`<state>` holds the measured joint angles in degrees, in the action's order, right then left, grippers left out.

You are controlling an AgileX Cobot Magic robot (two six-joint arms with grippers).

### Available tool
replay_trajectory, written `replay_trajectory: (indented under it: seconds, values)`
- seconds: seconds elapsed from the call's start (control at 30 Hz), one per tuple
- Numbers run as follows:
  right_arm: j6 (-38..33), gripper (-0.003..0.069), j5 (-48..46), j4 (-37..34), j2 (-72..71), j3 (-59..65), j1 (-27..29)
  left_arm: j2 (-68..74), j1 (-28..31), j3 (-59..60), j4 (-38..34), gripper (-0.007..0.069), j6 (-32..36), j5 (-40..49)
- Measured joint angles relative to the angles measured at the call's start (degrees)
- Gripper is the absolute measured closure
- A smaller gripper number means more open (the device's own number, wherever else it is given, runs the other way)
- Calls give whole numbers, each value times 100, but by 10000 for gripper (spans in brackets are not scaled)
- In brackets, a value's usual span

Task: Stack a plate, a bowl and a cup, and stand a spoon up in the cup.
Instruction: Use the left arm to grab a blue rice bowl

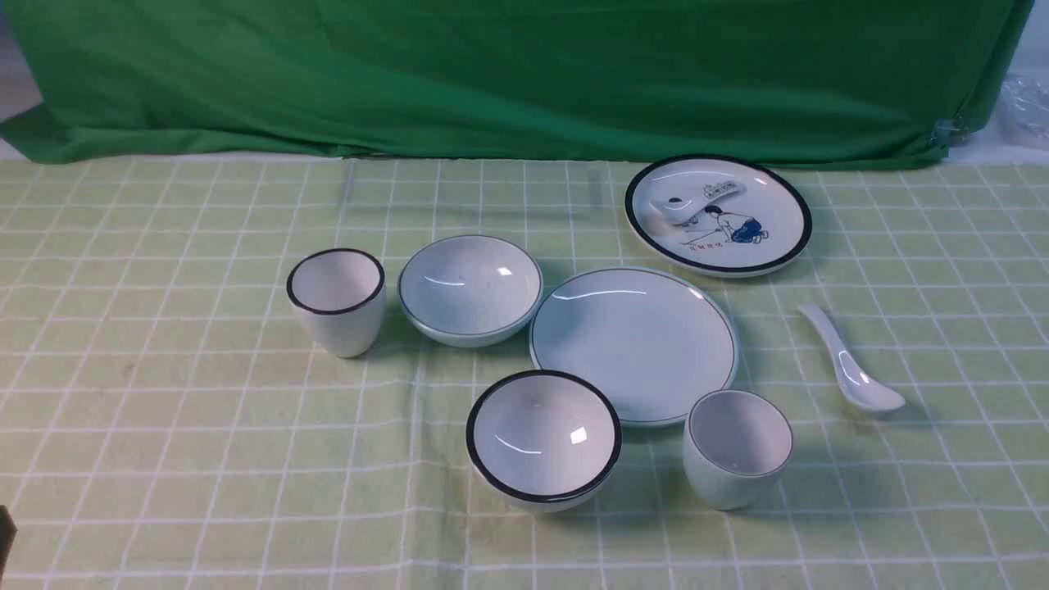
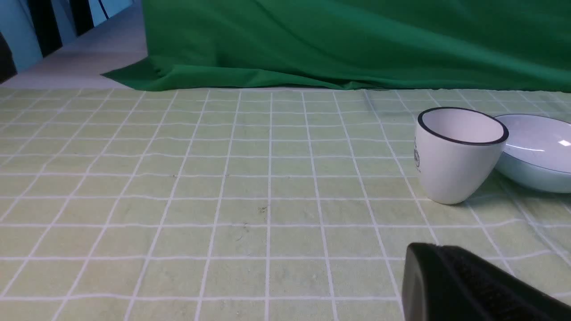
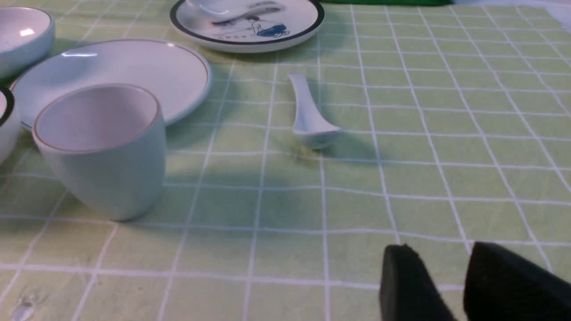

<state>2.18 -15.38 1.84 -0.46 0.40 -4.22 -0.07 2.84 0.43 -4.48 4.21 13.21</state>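
No bowl is stacked; the bowl (image 1: 470, 287) is to be set on the plate (image 1: 635, 344). Both empty: left tool (image 2: 450, 281) closed, right tool (image 3: 446, 272) ajar.

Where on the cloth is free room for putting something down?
Free: the checked green cloth left of the black-rimmed white cup, and right of the white ceramic spoon. Crowded: the middle, around the plain pale round plate.
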Motion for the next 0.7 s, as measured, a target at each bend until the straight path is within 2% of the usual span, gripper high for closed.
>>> replay_trajectory:
  seconds: [0.7]
  values:
    - [0, 413, 0, 0, 0, 0, 0, 0, 0, 0, -93, 603, -41, -132]
